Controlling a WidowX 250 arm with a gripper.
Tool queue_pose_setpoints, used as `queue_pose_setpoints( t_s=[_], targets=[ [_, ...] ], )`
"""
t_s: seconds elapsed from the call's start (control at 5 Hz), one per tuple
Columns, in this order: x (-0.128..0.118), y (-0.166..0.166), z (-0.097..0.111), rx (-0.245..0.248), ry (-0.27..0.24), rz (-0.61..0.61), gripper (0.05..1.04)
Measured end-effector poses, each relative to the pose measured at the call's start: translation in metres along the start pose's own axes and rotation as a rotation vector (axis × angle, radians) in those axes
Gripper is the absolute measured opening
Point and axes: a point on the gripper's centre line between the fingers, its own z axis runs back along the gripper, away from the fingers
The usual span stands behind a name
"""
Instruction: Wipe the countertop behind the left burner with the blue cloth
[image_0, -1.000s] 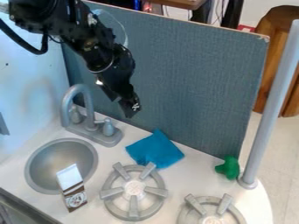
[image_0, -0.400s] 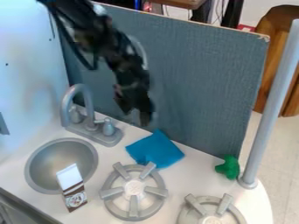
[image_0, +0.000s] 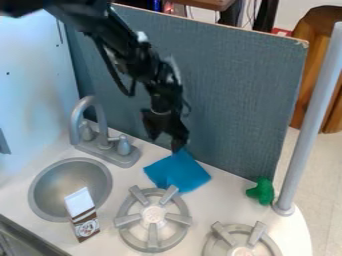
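Note:
The black gripper (image_0: 165, 142) hangs just above the back edge of a blue cloth (image_0: 178, 173), its fingers spread apart with nothing seen between them. One finger's tip overlaps the cloth's back corner in the view; whether it touches cannot be told. The cloth lies flat on the white counter, behind the left burner. A brown and white carton (image_0: 83, 220) leans over the front right rim of the sink. At the counter's right end sits a green object (image_0: 261, 191), beside the foot of the grey post.
A grey faucet (image_0: 101, 125) stands behind the round sink (image_0: 41, 176), left of the gripper. Two grey burners, the left one (image_0: 153, 215) and the right one (image_0: 242, 244), sit at the front. A blue-grey panel (image_0: 227, 95) rises behind the counter; a grey post (image_0: 311, 120) stands at right.
The arm has come down and to the right, bringing the gripper from in front of the panel to the cloth's back edge. Its fingers have opened. The cloth, carton and green object have not moved.

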Motion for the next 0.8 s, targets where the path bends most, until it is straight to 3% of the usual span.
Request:
queue_pose_setpoints(
  t_s=[0.2, 0.4, 0.6, 0.8],
  targets=[
    [-0.004, -0.01, -0.011, 0.03, 0.014, 0.007, 1.009],
    [-0.003, -0.01, -0.013, 0.056, -0.007, 0.022, 1.009],
    [-0.016, -0.012, -0.035, 0.087, 0.028, 0.027, 1.009],
    [-0.013, -0.012, -0.043, 0.109, 0.027, 0.034, 1.009]
  ],
)
